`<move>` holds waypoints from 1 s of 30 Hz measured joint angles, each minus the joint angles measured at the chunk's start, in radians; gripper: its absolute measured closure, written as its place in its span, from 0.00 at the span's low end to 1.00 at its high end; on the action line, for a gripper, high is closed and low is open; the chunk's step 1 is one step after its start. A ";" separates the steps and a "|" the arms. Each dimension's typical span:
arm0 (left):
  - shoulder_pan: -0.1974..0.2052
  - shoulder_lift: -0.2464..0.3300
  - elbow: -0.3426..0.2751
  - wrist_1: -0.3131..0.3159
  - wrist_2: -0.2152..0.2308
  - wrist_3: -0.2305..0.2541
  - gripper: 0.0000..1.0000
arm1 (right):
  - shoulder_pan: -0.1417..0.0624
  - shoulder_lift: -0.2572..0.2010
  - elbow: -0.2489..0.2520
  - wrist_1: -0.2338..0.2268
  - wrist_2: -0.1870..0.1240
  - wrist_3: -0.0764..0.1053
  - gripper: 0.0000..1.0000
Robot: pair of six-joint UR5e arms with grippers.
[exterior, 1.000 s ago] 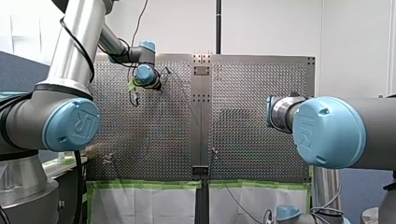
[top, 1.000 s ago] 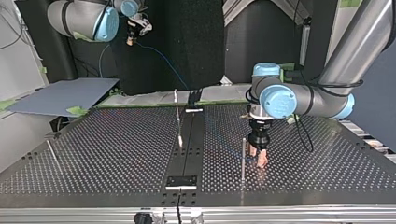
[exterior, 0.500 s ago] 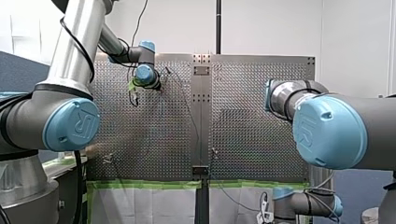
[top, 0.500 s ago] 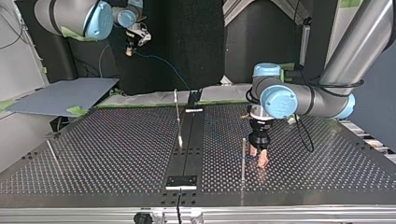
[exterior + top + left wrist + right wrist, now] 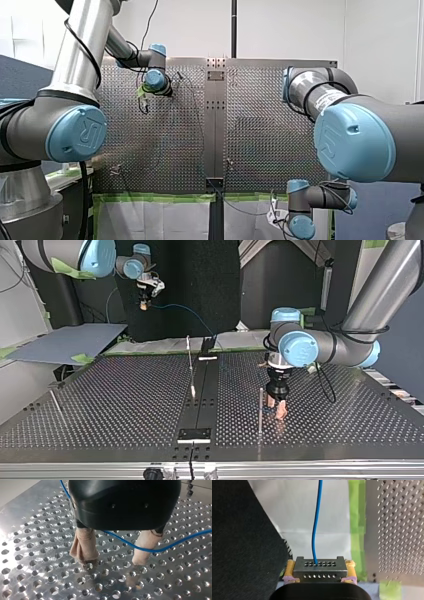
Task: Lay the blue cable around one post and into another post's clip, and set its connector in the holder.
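My right jaws, upper left in the top view, clamp the dark perforated metal connector (image 5: 319,571), holding the thin blue cable's (image 5: 314,530) end off the perforated table (image 5: 125,405). My left jaws stand wide astride it beside the slim metal post (image 5: 260,410), seemingly to guide it round.

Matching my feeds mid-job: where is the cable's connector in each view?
Right wrist view: connector between my right gripper's yellow pads.
Top view: upper left, at that gripper.
Front view: low, right of centre, at that gripper; too small to see.
Left wrist view: not in it.
Shared landmark: the blue cable, leaving the connector and crossing the left wrist view.
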 joint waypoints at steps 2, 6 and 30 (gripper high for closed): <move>0.000 0.000 0.000 0.000 0.000 0.000 0.00 | 0.003 -0.018 0.000 0.018 -0.009 -0.013 1.00; 0.000 0.000 0.000 0.000 0.000 -0.001 0.00 | 0.005 -0.048 0.000 0.048 -0.023 -0.035 1.00; 0.000 0.000 0.000 0.000 0.000 -0.001 0.00 | 0.015 -0.257 0.000 0.131 -0.112 -0.097 1.00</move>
